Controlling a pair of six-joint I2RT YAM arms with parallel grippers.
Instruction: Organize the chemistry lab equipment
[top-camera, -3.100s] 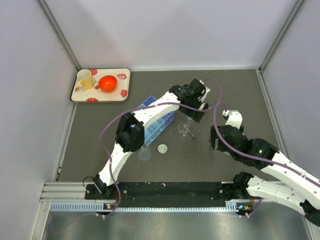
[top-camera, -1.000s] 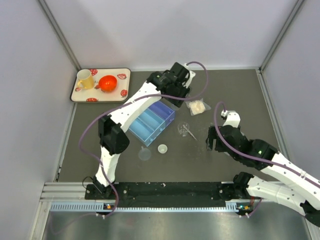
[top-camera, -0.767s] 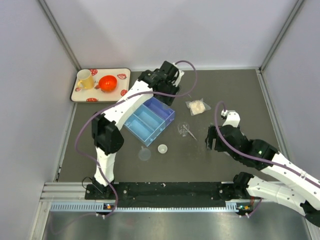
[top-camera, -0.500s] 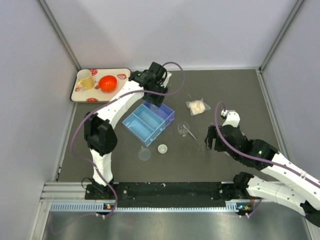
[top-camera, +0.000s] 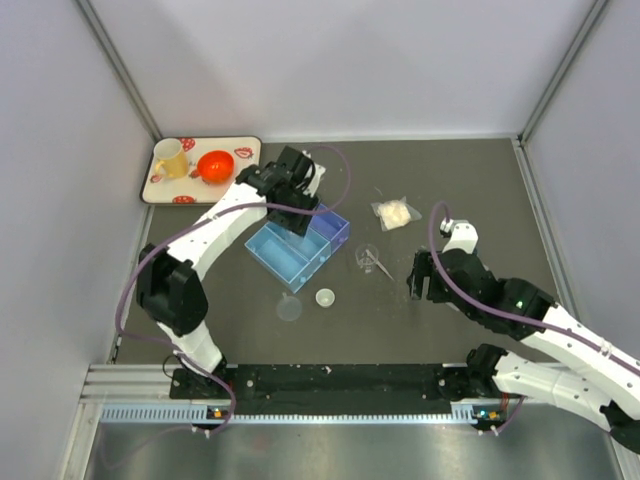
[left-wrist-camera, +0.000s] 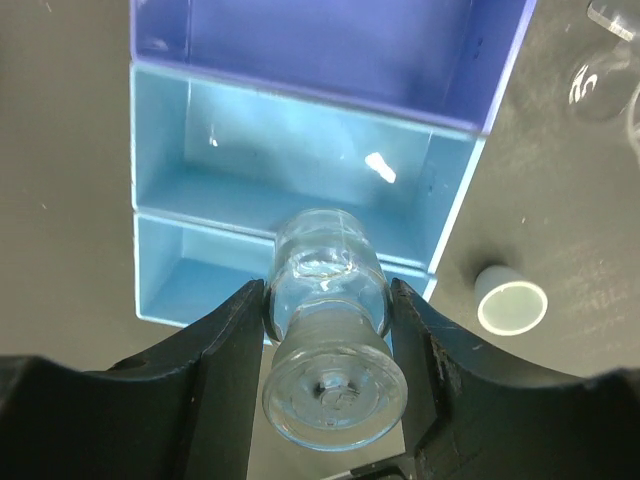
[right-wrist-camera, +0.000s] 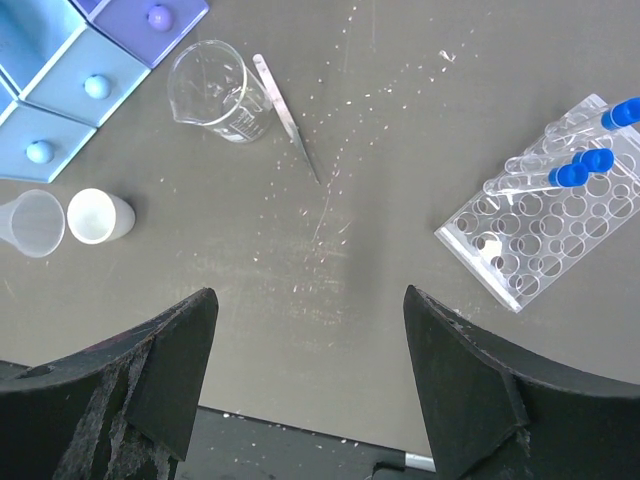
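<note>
Fingers (left-wrist-camera: 200, 385) cover both sides of clear stopper (left-wrist-camera: 328, 330).

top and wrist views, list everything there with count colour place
tray: one, cream, far left
mug: one, yellow, on tray
bowl: one, orange-red, on tray
compartment box: one, blue and purple, centre
stopper: one, clear, in left claw
beaker: one, clear, right of box
rod: one, grey, beside beaker
cups: two, white and clear, near box
bag: one, clear, beyond beaker
tube rack: one, clear, right side
tubes: three seen, blue-capped, on rack
left claw: shut on stopper
right claw: open, empty
</note>
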